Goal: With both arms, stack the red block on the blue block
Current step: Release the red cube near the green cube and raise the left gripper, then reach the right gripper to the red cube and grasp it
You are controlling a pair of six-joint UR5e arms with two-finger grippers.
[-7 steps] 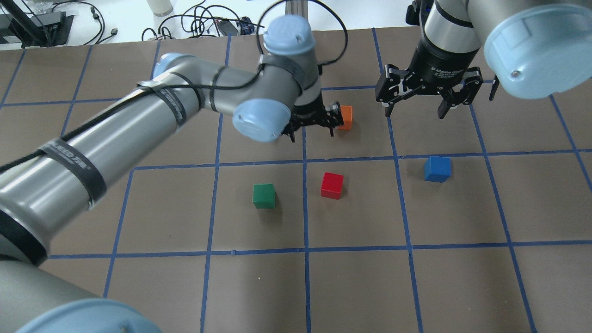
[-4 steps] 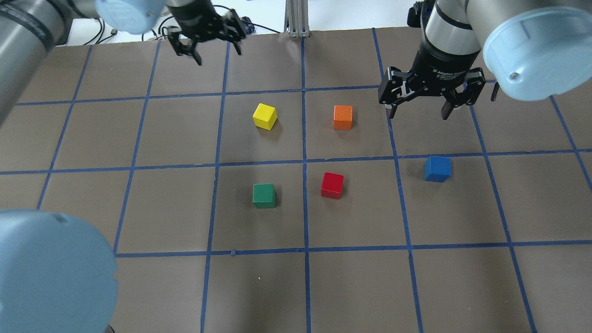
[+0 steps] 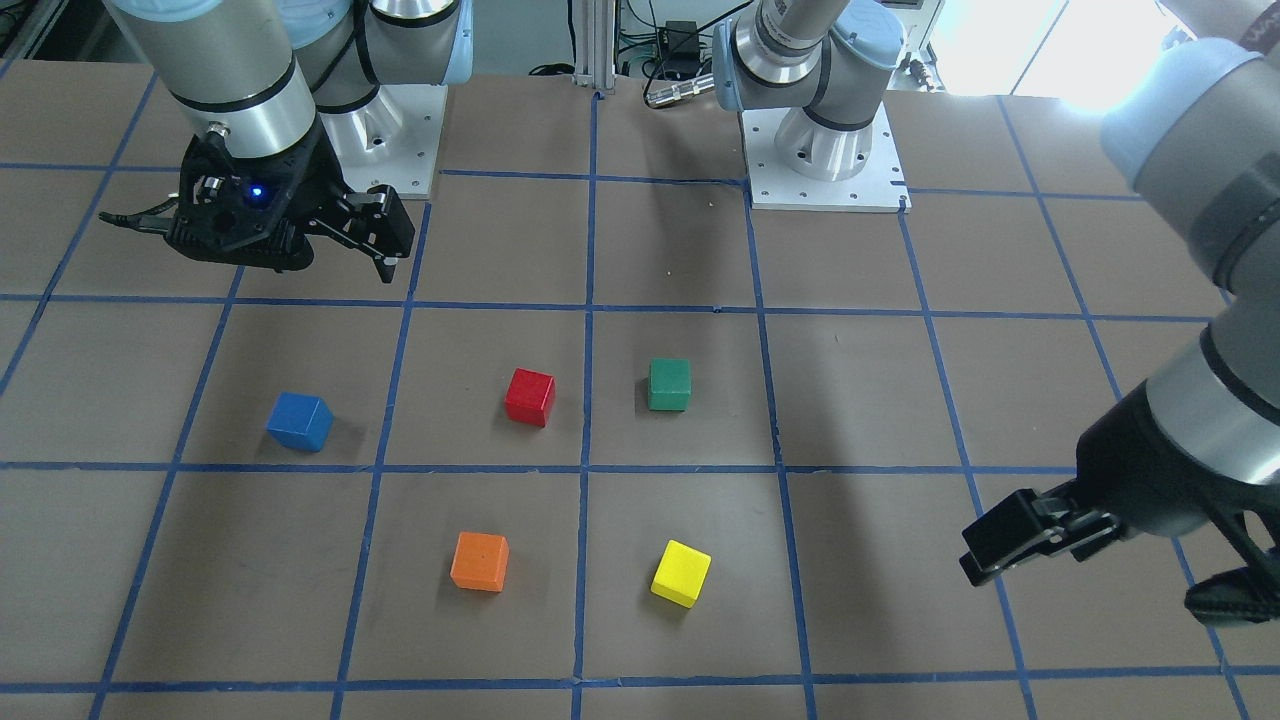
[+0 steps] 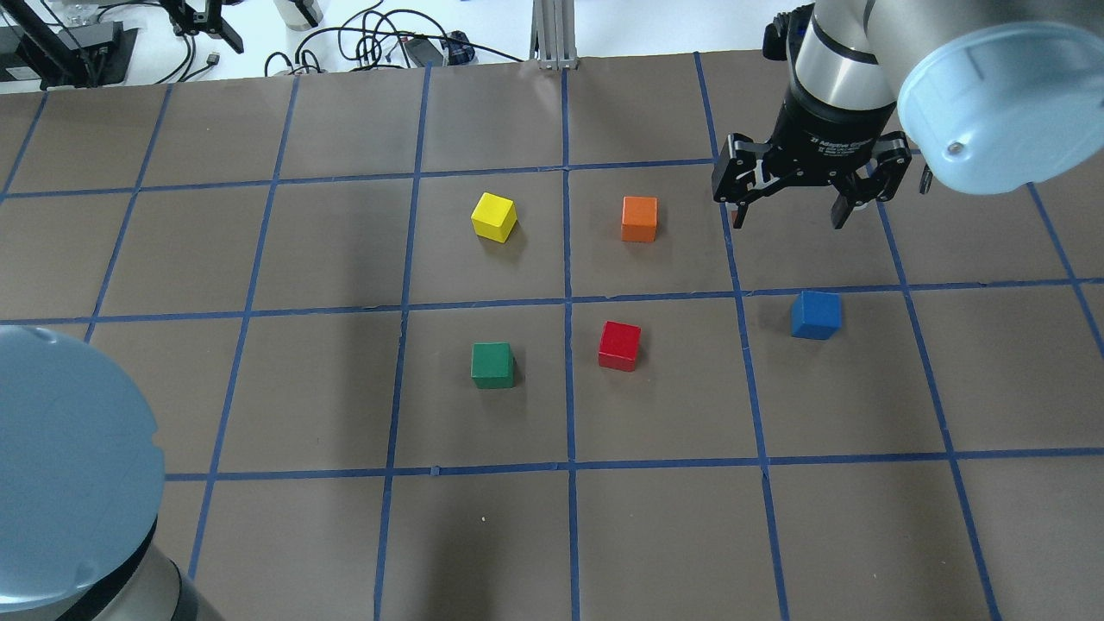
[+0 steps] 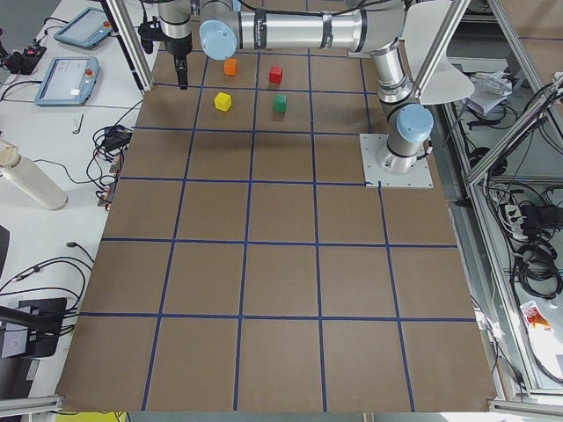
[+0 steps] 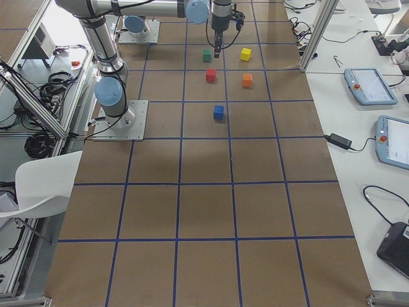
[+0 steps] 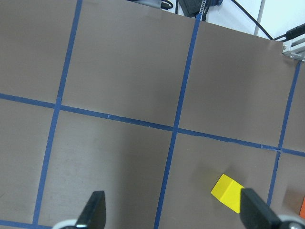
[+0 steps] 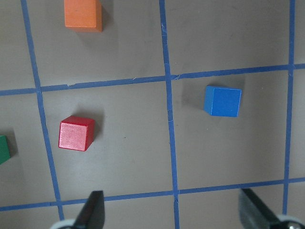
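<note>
The red block lies on the brown mat near the middle, also in the front view and the right wrist view. The blue block lies one square to its right, also in the front view and the right wrist view. My right gripper hangs open and empty above the mat, just beyond the blue block. My left gripper is open and empty over the table's far left edge, far from both blocks; the front view shows it too.
A yellow cube and an orange cube sit in the row beyond the red block. A green cube sits left of the red block. My left arm's elbow cap fills the near left corner. Cables lie past the far edge.
My left arm has swung away from over the yellow and orange cubes to the far left edge, uncovering the yellow cube. My right gripper has barely moved. No block has moved.
</note>
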